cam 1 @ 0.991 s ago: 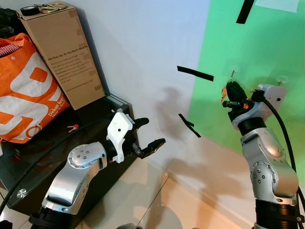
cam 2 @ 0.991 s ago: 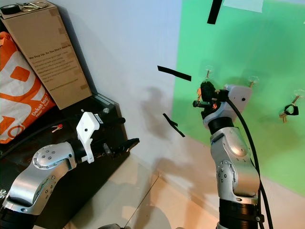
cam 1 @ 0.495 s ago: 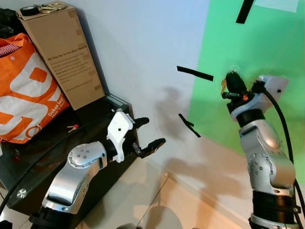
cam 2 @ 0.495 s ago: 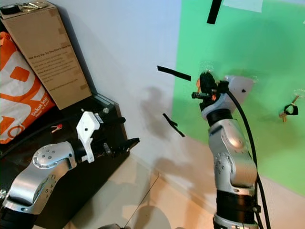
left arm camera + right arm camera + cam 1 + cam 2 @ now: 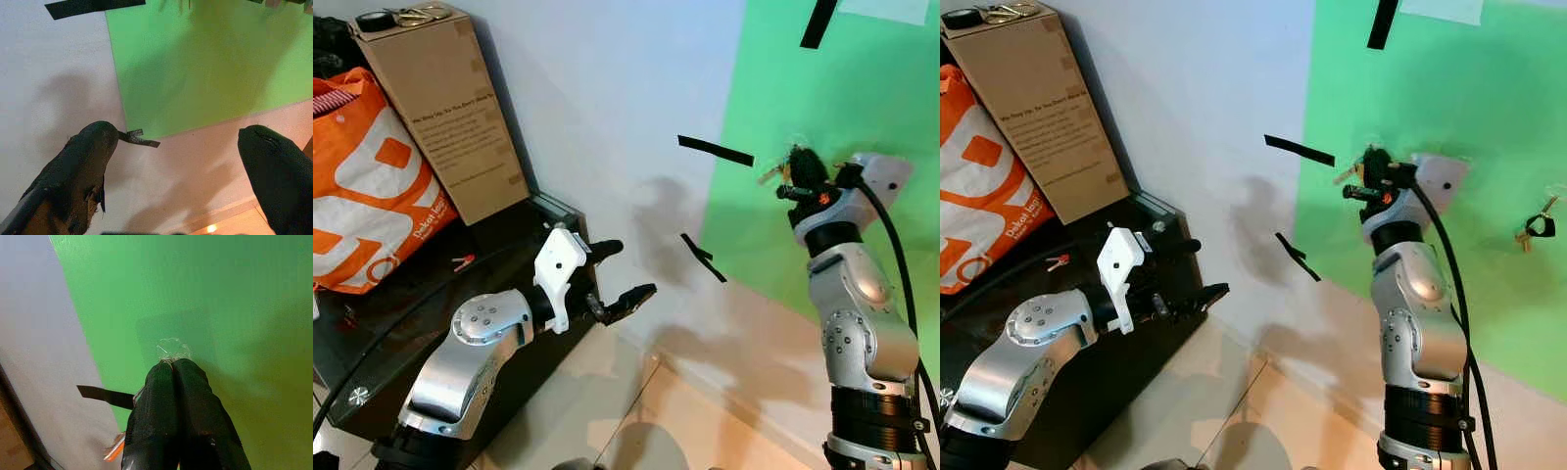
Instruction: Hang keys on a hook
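Note:
My right gripper (image 5: pixel 800 166) is raised against the green wall panel (image 5: pixel 862 88), shut on a bunch of keys. A brass key (image 5: pixel 771 176) sticks out to its left. In the right wrist view the closed fingers (image 5: pixel 172 401) touch a clear stick-on hook (image 5: pixel 172 349) with their tips, and an orange piece of the bunch (image 5: pixel 116 446) shows beside them. My left gripper (image 5: pixel 613 275) is held low, out from the dark table, open with nothing between its fingers (image 5: pixel 88 156).
Another bunch of keys (image 5: pixel 1534 227) hangs on a hook further right on the green panel. Black tape strips (image 5: pixel 715 151) mark the wall. A cardboard box (image 5: pixel 445 108), an orange bag (image 5: pixel 367 186) and a small red key (image 5: pixel 462 262) are on the dark table (image 5: pixel 411 304).
My right gripper has risen from just below the clear hook to be up against it, and its wrist has turned a little. The left arm has stayed put.

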### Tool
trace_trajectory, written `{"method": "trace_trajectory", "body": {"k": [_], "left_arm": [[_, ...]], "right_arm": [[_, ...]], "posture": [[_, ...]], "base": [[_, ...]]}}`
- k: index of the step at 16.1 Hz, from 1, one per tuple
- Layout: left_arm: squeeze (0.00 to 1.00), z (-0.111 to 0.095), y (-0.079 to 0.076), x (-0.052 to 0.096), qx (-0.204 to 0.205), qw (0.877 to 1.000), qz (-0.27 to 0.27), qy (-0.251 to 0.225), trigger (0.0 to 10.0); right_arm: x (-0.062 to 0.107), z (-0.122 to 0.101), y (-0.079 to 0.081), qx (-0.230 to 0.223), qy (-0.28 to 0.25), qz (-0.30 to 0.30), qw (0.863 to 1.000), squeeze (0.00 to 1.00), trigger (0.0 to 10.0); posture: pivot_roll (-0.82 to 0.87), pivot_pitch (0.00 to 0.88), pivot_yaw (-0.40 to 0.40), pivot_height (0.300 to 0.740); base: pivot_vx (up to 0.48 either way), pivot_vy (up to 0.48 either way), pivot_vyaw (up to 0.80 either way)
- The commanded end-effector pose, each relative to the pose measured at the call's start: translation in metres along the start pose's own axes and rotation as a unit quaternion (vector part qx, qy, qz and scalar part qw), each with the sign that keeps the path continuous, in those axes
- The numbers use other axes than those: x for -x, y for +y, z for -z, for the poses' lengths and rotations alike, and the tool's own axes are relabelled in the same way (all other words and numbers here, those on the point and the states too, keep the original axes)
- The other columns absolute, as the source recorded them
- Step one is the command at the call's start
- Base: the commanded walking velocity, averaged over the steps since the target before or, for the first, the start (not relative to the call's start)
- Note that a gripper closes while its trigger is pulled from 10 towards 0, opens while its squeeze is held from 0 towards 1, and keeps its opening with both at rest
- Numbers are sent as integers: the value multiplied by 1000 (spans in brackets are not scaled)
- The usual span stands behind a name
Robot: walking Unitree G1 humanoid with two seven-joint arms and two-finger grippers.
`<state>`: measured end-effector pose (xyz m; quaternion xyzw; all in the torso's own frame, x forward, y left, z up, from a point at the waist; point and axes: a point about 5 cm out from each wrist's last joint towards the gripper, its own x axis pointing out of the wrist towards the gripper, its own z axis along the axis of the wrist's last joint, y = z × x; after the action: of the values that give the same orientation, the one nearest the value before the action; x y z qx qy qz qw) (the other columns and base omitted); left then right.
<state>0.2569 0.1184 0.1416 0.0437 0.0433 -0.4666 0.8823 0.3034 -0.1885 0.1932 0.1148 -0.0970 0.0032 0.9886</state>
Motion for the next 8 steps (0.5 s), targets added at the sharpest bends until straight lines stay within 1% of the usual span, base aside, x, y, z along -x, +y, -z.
{"method": "trace_trajectory", "body": {"k": [1, 3, 6, 8], "left_arm": [[0, -5, 0, 1, -9, 1000, 5, 0, 10000], [0, -5, 0, 0, -8, 1000, 7, 0, 10000], [0, -5, 0, 0, -8, 1000, 8, 1, 10000], [0, -5, 1, 0, -8, 1000, 8, 1, 10000]], "right_arm": [[-2, 3, -4, 11, 17, 12, 1000, 0, 10000], [0, 15, -1, 30, 55, -2, 998, 0, 10000], [2, 19, 5, 22, 62, -18, 998, 0, 10000], [1, 24, 3, 30, 81, -7, 996, 0, 10000]], "posture": [[-43, 0, 88, 740], [-44, 0, 89, 740], [-42, 0, 91, 740], [-41, 0, 91, 740]], "base": [[0, 0, 0], [0, 0, 0], [0, 0, 0], [0, 0, 0]]}}
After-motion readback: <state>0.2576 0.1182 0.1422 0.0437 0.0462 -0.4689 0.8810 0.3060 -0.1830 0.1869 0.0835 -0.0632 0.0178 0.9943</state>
